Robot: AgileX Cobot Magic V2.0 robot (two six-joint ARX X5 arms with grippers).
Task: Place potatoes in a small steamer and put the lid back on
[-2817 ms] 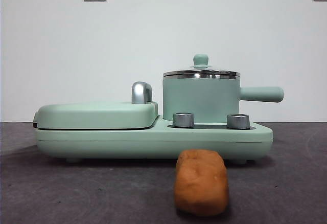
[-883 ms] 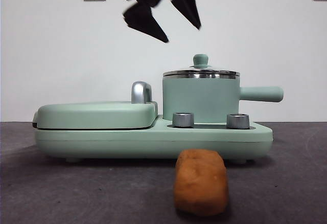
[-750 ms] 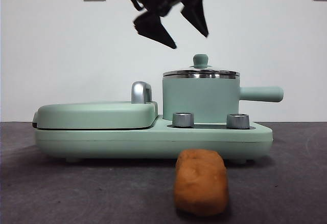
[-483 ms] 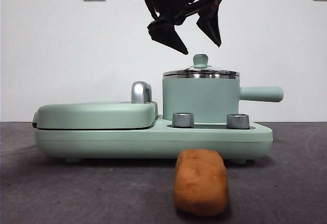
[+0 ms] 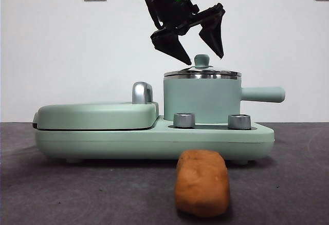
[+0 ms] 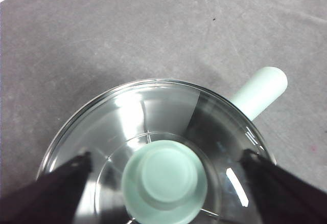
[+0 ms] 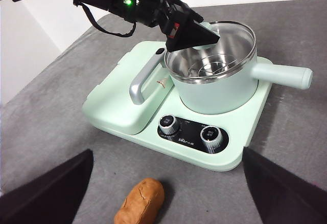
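Jaws spread wide and empty, the left hand (image 5: 201, 59) hangs in the upper middle of the front view, one black fingertip to each side of the small mint-green knob (image 5: 202, 60) of the round clear-glass lid (image 5: 202, 73) with its steel rim. The left wrist view agrees: the knob (image 6: 164, 181) sits low in that frame between the two dark jaws, with a gap on both sides and no contact yet.

The lid rests closed on the mint-green cylindrical steamer pot (image 5: 201, 97), whose straight handle (image 5: 263, 94) points toward the right of the front view. I judge the lid rigid, breakable and slick at the glass — the knob is the only sensible hold, and it is small and rounded, so the pinch should close squarely on its sides.

The arm slants down from the top of the frame, wrist tilted.

The oblong orange-brown potato (image 5: 202, 182) lies on the dark tabletop (image 5: 288, 184) at bottom centre, near the base of the green cooker (image 5: 154, 137) — it looks firm, rough-skinned and easy to grip across its narrow width.

The right hand (image 7: 166, 203) waits open and empty.
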